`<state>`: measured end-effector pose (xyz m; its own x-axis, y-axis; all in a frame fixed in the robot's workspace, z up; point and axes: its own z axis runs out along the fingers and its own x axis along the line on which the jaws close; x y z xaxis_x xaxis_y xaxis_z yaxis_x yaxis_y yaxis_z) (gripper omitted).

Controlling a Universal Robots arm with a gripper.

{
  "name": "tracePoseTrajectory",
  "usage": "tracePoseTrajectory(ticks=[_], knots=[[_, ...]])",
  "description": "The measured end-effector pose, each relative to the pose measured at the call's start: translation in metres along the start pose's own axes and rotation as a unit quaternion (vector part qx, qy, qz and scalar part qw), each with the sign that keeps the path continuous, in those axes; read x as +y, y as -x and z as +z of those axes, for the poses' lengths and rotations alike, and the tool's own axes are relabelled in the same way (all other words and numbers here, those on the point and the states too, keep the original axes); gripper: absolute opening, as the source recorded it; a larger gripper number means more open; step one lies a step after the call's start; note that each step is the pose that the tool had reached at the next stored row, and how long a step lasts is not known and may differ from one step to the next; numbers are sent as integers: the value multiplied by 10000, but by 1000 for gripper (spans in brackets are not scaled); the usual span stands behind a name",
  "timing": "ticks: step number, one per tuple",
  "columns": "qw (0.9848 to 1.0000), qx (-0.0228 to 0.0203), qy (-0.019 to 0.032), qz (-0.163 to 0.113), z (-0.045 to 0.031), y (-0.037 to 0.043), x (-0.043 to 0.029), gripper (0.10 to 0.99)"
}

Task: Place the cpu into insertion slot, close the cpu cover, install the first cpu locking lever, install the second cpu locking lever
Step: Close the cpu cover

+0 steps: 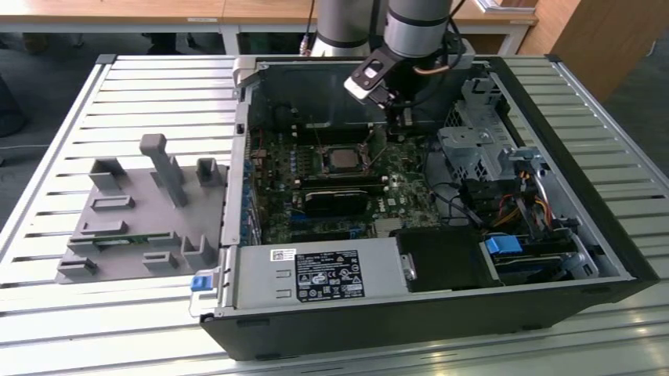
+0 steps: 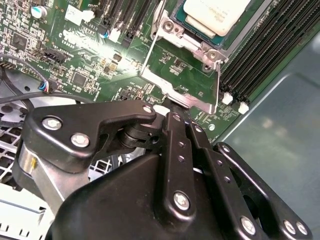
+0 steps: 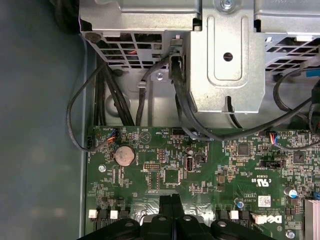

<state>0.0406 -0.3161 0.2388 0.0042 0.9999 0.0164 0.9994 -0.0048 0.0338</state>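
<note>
My pincer (image 2: pixel 169 112) is closed narrow at the edge of the open cpu cover (image 2: pixel 182 97), near the cpu (image 2: pixel 216 14).

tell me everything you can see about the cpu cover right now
The cpu cover is a thin silvery metal square frame with a cut-out middle, through which the green motherboard shows in the second wrist view. It is open, swung clear of the cpu, whose pale metal top lies uncovered. Its hinge end sits by the cpu, held with screws. The end effector, fingers together, is at its free edge; whether it grips or only touches cannot be told.
</note>
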Motion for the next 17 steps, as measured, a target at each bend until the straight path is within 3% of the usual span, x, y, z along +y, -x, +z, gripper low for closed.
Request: tracePoseTrajectory(ticks=[17], knots=[[10000,0,0,0,-2,0,-85,106]])
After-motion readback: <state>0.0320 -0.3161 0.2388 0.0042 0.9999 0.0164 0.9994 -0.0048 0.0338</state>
